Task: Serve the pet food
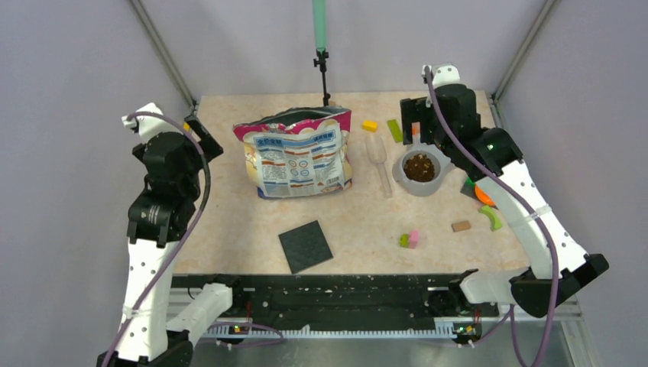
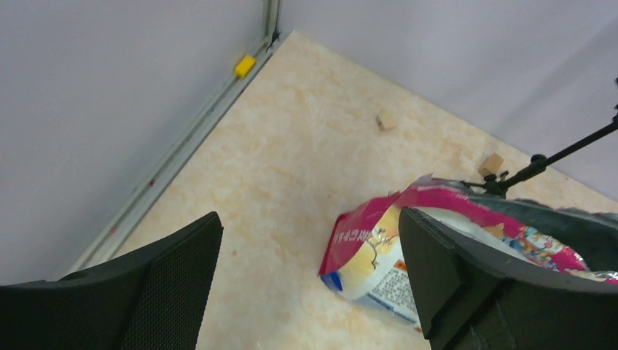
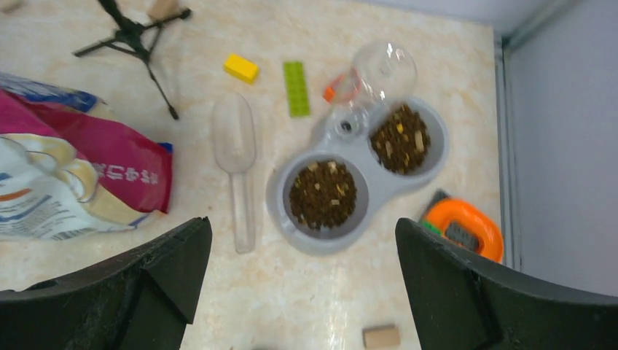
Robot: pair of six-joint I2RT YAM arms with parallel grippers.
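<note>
Pet food (image 3: 323, 195) sits in brown heaps in both wells of the grey double bowl (image 3: 363, 162) at the far right of the bench (image 1: 229, 214). By my judgement the serving itself is done, and what remains is a clean retreat. The clear scoop (image 3: 235, 146) lies flat just left of the bowl, between it and the pink-and-blue bag (image 1: 302, 157), which rests at the far middle with its mouth open.

The right pincer (image 3: 302, 226) hangs above the scoop and bowl with its jaws spread wide, holding nothing. The left pincer (image 2: 310, 219) is equally wide and empty, high over the far left of the bench, just beside the bag's left edge.

To finish well, each arm should stay high as it swings back toward the near edge. The right arm is already high above the bowl, so it needs no more height. The left should keep off the bag's top, since an open bag could spill at a nudge. The scoop can stay where it lies. No stray pellets show on the bench round the bowl.
</note>
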